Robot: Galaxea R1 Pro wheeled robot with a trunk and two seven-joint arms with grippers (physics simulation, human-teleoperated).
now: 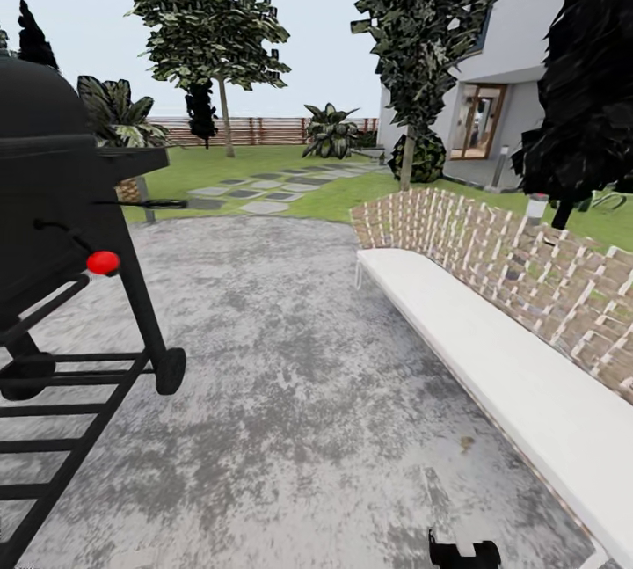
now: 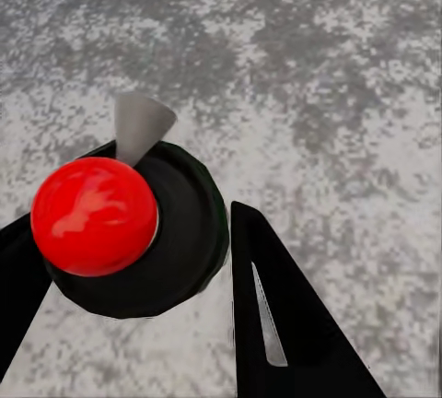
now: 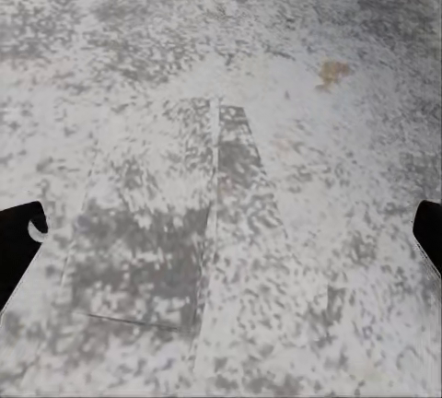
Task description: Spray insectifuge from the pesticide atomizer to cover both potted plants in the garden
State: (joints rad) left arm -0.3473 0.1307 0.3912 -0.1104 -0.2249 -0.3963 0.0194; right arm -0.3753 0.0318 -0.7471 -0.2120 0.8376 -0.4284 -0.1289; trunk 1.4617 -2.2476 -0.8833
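The pesticide atomizer (image 2: 138, 232), a black round body with a glossy red ball cap and a grey cone nozzle, sits between the black fingers of my left gripper (image 2: 166, 181), which is shut on it above the mottled patio. A red ball (image 1: 103, 262) shows against the black grill in the head view; I cannot tell whether it is that cap. My right gripper (image 1: 463, 553) hangs open over bare patio, its fingertips far apart (image 3: 221, 241). One potted plant (image 1: 330, 131), a low rosette of pointed green leaves, stands far back on the lawn near the fence. The other one is behind the grill.
A black wheeled grill (image 1: 61, 226) stands close on the left. A long white bench (image 1: 492, 358) with a woven back runs along the right. Grey patio (image 1: 281, 393) lies between them; stepping stones (image 1: 264, 191) lead over the lawn toward the wooden fence (image 1: 264, 129). A palm (image 1: 119, 116) rises behind the grill.
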